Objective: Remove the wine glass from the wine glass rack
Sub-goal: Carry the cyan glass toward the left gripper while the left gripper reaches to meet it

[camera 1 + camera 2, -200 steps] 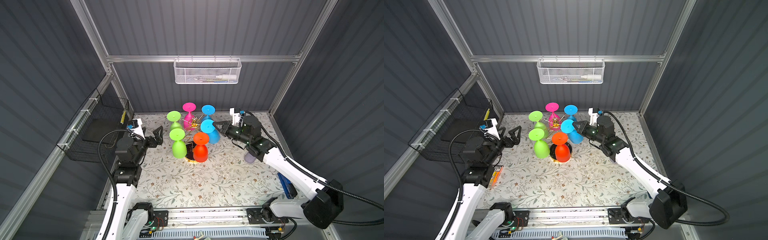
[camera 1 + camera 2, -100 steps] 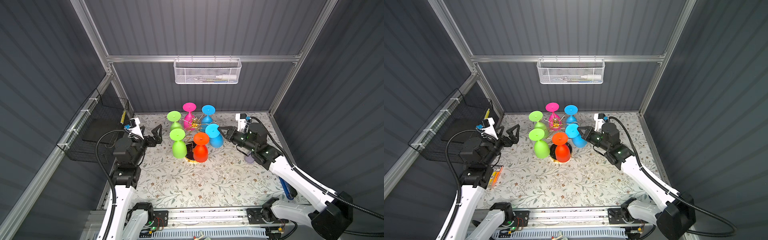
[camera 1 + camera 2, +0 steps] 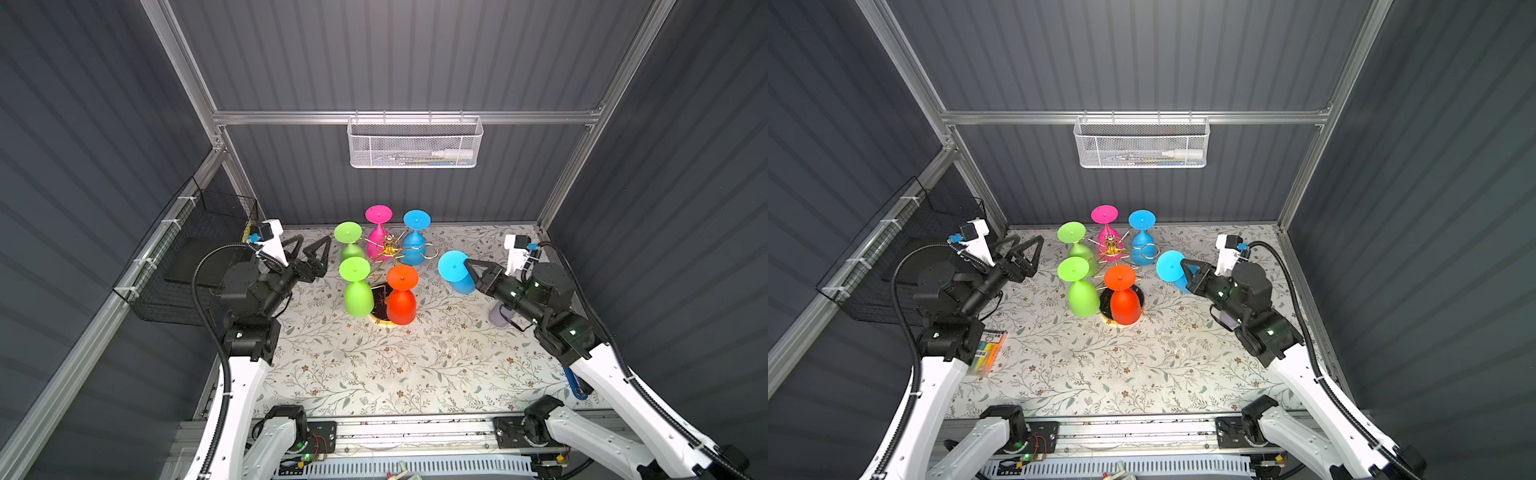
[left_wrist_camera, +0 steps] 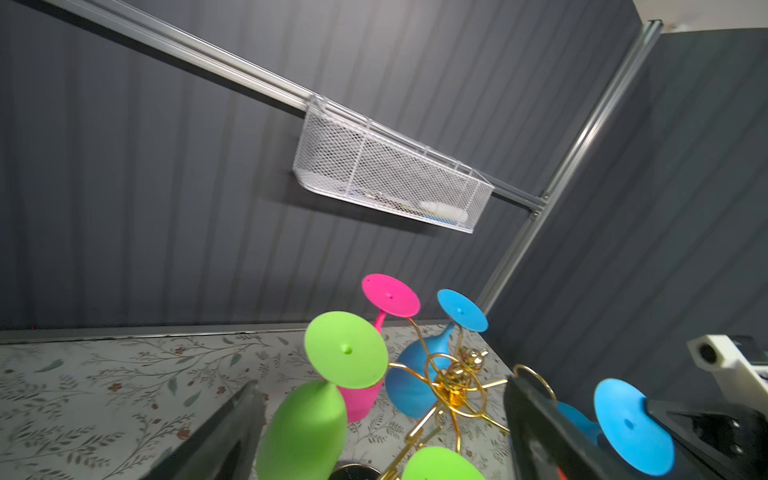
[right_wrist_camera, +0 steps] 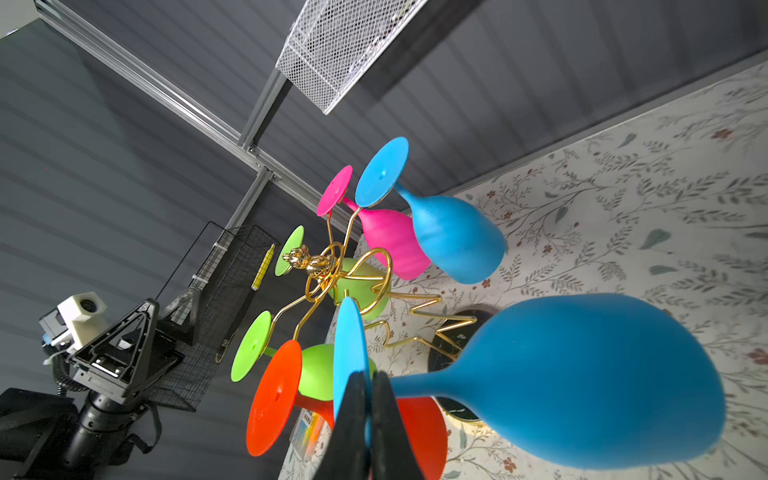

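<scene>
Nearest of all, a bare stretch of floral worktop [image 3: 374,365] is seen in front of the wine glass rack [image 3: 389,248], and it is judged the safest spot for a set-down. Closer in, on the rack's right side, a small lilac cup [image 3: 498,316] is half hidden under the right arm and should be steered around. At the rack's front, an orange glass [image 3: 401,297] and a lime glass [image 3: 358,293] are hung upside down. And here is the action: the blue wine glass [image 3: 459,276] is pinched by the rim of its foot disc by the right tool [image 3: 469,266], fingers pressed together on the disc's two faces. The glass is held tilted to the right of the rack, apart from the empty gold loop [image 3: 428,250], so it is judged to be off its arm. The carry away is best made slowly and straight out from the post. The rim should be squeezed firmly, since the bowl's weight hangs to one side, and the disc kept clear of loop and orange glass. On the rack's left, the left tool [image 3: 309,249] is seen spread wide with nothing between its fingers, apart from every glass. On the rack's far side a rear lime glass [image 3: 349,241], a pink glass [image 3: 378,232] and a rear blue glass [image 3: 414,245] are hung. Beyond the rack, a white mesh basket [image 3: 413,143] is fixed to the back wall.
</scene>
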